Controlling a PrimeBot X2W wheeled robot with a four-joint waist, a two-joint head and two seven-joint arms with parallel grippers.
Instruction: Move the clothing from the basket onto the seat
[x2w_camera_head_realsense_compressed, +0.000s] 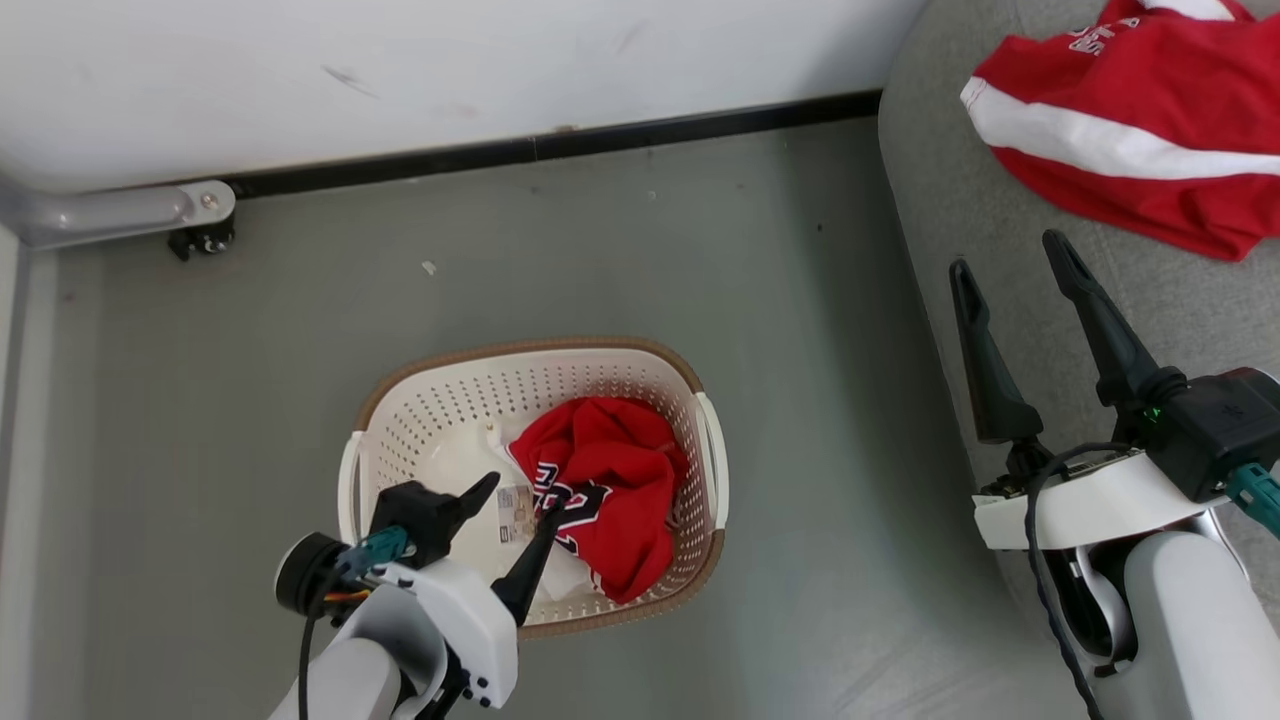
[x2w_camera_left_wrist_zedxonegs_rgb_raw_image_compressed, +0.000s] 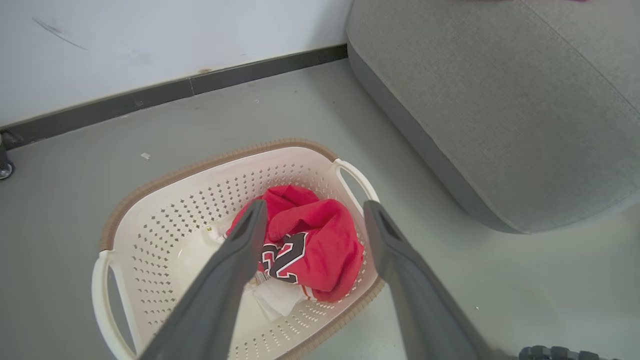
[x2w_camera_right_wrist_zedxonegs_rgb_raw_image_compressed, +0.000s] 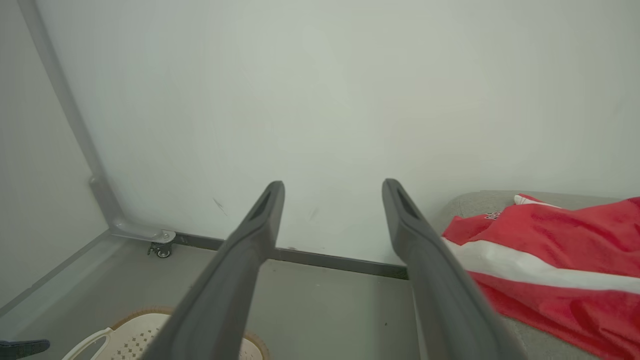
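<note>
Head view: the left gripper (x2w_camera_head_realsense_compressed: 525, 490), jaws spread wide and empty, hangs over the basket (x2w_camera_head_realsense_compressed: 520, 347) standing on the floor (x2w_camera_head_realsense_compressed: 800, 400) at 6 o'clock. A lettered red garment (x2w_camera_head_realsense_compressed: 625, 465) lies bunched in the basket's 3 o'clock half. The right gripper (x2w_camera_head_realsense_compressed: 1008, 252), jaws likewise wide apart and holding nothing, hovers at 3 o'clock over the sofa (x2w_camera_head_realsense_compressed: 935, 200) edge, and a striped red garment (x2w_camera_head_realsense_compressed: 1130, 110) lies on the sofa at 1 o'clock.

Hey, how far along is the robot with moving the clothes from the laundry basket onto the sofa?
About halfway. Done: the striped red garment lies on the grey sofa. In hand: nothing gripped; the left gripper hangs open over the lettered red garment in the laundry basket, the right gripper open and empty by the sofa. Left: grasp that garment and carry it over.
</note>
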